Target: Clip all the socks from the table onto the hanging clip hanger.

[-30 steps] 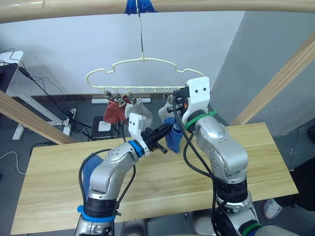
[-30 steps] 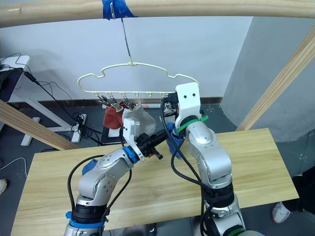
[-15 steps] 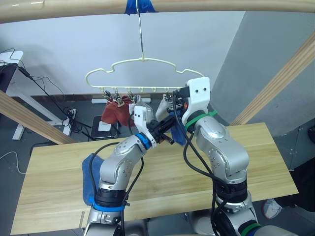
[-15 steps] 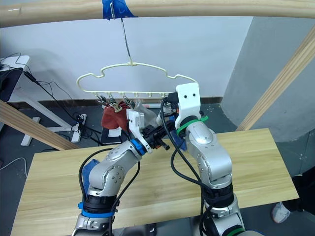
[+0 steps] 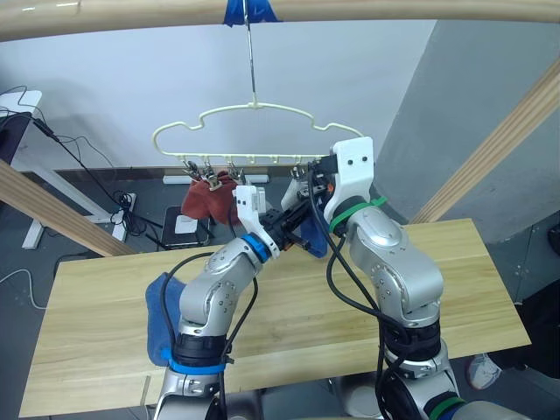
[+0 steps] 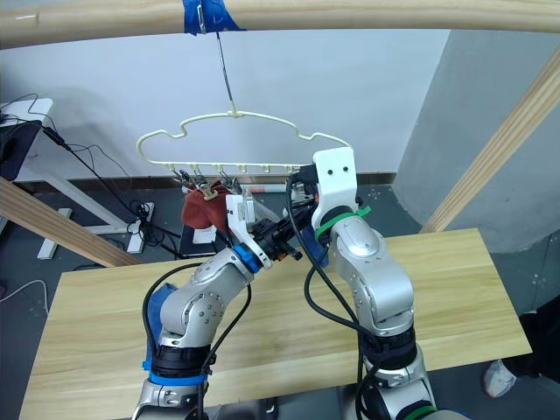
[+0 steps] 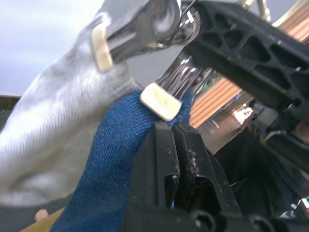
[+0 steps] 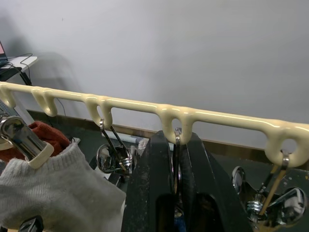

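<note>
Wooden table (image 5: 289, 324) below; clip hanger (image 5: 254, 131) hangs from pole at 12 o'clock. I see L gripper (image 7: 175, 145) pinched on blue sock (image 7: 108, 169), raised to a clip (image 7: 169, 89). R gripper (image 8: 176, 159) closed on a clip wire, probably squeezing it. Grey sock (image 8: 53, 193) and red sock (image 5: 206, 199) hang at 10 o'clock. Another blue sock (image 5: 157, 306) lies on table at 8 o'clock.

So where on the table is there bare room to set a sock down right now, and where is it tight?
The table is bare along its right half beyond the right arm, and along the far left edge. A blue sock lies beside the left arm. It is crowded under the clip hanger, where the left gripper and right gripper meet among hanging socks.
</note>
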`<state>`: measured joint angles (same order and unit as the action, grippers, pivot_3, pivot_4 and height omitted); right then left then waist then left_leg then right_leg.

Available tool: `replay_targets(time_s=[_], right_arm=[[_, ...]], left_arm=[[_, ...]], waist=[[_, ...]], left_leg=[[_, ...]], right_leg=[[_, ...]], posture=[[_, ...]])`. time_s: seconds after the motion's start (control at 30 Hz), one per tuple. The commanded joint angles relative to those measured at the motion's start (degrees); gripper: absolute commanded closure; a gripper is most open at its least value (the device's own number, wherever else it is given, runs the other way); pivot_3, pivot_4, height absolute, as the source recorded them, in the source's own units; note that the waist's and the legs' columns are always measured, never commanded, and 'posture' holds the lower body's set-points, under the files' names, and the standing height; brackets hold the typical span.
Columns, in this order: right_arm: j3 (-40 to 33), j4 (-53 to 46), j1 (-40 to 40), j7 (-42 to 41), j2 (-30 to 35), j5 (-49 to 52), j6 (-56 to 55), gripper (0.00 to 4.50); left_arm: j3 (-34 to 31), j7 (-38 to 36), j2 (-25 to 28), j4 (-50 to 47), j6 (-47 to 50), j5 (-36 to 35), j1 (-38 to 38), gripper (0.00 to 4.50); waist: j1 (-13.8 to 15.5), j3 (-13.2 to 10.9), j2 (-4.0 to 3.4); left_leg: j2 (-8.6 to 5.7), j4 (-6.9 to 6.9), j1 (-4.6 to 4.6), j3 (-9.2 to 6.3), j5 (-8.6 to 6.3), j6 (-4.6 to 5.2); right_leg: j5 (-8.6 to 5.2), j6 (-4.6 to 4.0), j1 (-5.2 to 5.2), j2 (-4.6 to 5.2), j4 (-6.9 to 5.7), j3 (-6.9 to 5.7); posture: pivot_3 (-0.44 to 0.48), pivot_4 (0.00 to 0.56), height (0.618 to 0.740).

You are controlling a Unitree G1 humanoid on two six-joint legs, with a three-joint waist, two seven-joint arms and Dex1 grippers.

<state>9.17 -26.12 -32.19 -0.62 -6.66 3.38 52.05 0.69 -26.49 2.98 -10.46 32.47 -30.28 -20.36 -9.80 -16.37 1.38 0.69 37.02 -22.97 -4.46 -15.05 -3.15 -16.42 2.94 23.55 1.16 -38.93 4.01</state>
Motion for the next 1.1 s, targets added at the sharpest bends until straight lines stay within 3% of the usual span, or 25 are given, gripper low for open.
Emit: replay_targets(time_s=[0.03,0.13,0.27,0.33,0.4,0.83,1.1], right_arm=[[0.08,-2.96,0.21,0.70,-0.18,-0.15,-0.01,4.50],[-0.24,-3.40,0.41,0.89,-0.47,0.29,-0.49,3.63],[-0.48,-4.03,0.25,0.71,-0.58,0.88,0.15,1.99],[-0.56,-4.50,0.28,0.22,-0.47,1.32,0.55,1.37],[-0.73,-5.26,0.43,-0.27,-0.39,1.88,1.17,1.37],[0.25,-15.90,4.93,-8.49,8.70,8.22,8.61,1.33],[-1.12,-23.93,11.89,-13.83,18.15,10.95,3.34,1.33]], left_arm=[[0.20,-0.20,-0.17,-0.99,-0.52,-0.85,-0.33,4.46],[0.37,-0.30,-0.11,-0.97,-0.63,-0.72,-0.34,4.50],[0.92,-1.58,-0.24,-0.43,-1.55,-0.77,-0.50,4.50],[1.35,-1.08,0.12,-0.33,-3.01,1.00,-0.35,4.50],[2.13,0.22,1.10,0.16,-2.55,2.99,-0.22,4.50],[5.29,-5.32,6.44,0.75,-8.25,7.02,1.47,1.07],[5.77,-13.84,13.54,-3.05,-9.53,5.37,3.73,1.07]], waist=[[0.00,0.00,0.00],[0.00,0.00,0.00],[0.01,0.00,0.00],[0.00,0.00,0.00],[-0.01,0.00,0.00],[0.02,0.00,0.00],[-0.03,0.00,0.00]], left_leg=[[0.00,0.00,0.00,0.00,0.00,0.00],[0.00,0.00,0.00,0.00,0.00,0.00],[0.00,0.00,0.00,0.01,0.00,0.00],[0.00,0.00,0.00,0.01,0.00,0.00],[0.00,0.00,0.00,0.01,0.00,0.00],[0.00,0.00,0.00,-0.03,0.00,0.00],[0.00,-0.04,0.00,0.00,0.00,0.00]], right_leg=[[0.00,0.00,0.00,-0.01,0.00,-0.01],[0.00,0.00,0.00,-0.01,0.00,0.00],[0.00,0.00,0.00,-0.01,0.01,0.00],[0.00,0.00,0.00,-0.01,0.01,0.01],[0.00,0.00,0.00,-0.01,0.01,0.00],[0.00,0.01,0.00,0.00,0.03,0.02],[-0.01,0.01,0.01,-0.06,0.08,0.01]], posture=[[-0.268,0.288,0.740],[-0.268,0.288,0.740],[-0.268,0.288,0.740],[-0.268,0.288,0.740],[-0.268,0.288,0.740],[-0.272,0.284,0.740],[-0.281,0.281,0.740]])
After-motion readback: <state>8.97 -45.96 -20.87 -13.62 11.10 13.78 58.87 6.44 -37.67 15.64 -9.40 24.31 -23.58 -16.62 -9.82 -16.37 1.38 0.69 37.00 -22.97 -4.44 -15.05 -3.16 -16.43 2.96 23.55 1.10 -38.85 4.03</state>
